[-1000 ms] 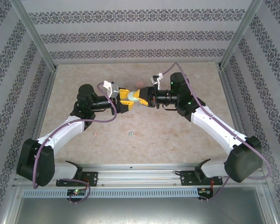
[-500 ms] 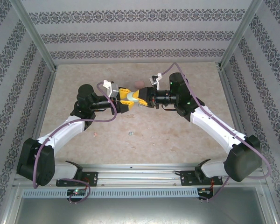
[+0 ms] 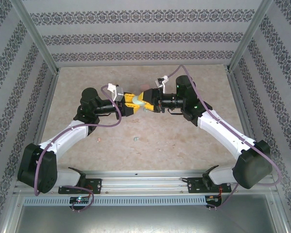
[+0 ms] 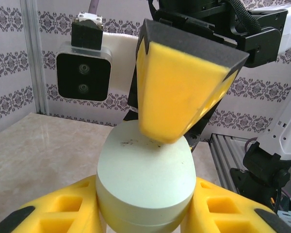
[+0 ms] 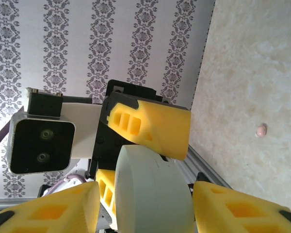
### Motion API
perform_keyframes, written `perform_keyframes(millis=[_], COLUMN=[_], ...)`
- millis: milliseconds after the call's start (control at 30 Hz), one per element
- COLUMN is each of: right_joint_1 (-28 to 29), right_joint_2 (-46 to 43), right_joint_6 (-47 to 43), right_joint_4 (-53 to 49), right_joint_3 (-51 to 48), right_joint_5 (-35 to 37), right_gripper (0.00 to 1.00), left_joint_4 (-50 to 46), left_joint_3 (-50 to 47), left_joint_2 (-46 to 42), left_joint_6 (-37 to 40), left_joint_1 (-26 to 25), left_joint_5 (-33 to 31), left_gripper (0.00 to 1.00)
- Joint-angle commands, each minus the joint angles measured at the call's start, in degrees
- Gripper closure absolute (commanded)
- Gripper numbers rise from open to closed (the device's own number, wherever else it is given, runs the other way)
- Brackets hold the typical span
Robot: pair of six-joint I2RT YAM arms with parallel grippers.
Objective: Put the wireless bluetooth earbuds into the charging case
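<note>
Gripping: the left gripper [image 3: 130, 103] is clamped on the mint charging case [image 4: 143, 170], with one yellow finger pressed against each side of its rim.
Right gripper [image 5: 145, 190]: its jaws stand apart and straddle the same case. A gap shows between one finger and the case. The other finger lies right against it, and whether it touches cannot be told.
Case: held off the table [image 3: 184, 141] between the two grippers, which meet tip to tip. Its lid looks closed, with a thin seam running round the body near the left fingers.
Opposing finger: in the left wrist view the tip of one finger [image 4: 179, 97] of the right gripper sits at the far edge of the case's flat face, just beyond the left gripper's tips.
Pink earbud [image 5: 261, 129]: lying on the table, well apart from the right gripper, out past its finger on the right of that view.
Mint earbud [image 3: 136, 139]: lying on the table, well apart from both grippers, on the side toward the arm bases.
</note>
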Motion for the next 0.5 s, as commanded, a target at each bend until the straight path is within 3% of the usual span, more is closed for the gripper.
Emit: perform_keyframes(millis=[0,167,333,467], right_joint_1=[-1.2,-3.4,-1.7,0.9], right_joint_2=[-3.9,-8.3,-11.1,-10.7], right_joint_6=[-2.9,-10.0,-35.6,-49.2], right_joint_4=[2.6,0.0,-20.6,-30.9], right_joint_3=[0.4,0.2,7.8,13.2], right_joint_5=[2.3,4.4,8.4,10.9], right_gripper=[0.41,0.4,0.46,0.4], left_joint_4=[-1.5,-4.1,-9.5,-13.4], left_joint_3=[2.8,4.0,5.7,6.9], left_joint_2=[-1.7,-3.2,-4.9,-5.9], left_joint_6=[-1.2,-3.2,-4.3,-4.8], left_joint_1=[-0.5,-0.5,-0.5,-0.5], left_joint_5=[2.9,4.9,8.5,11.2], left_gripper=[0.77,0.8,0.81,0.82])
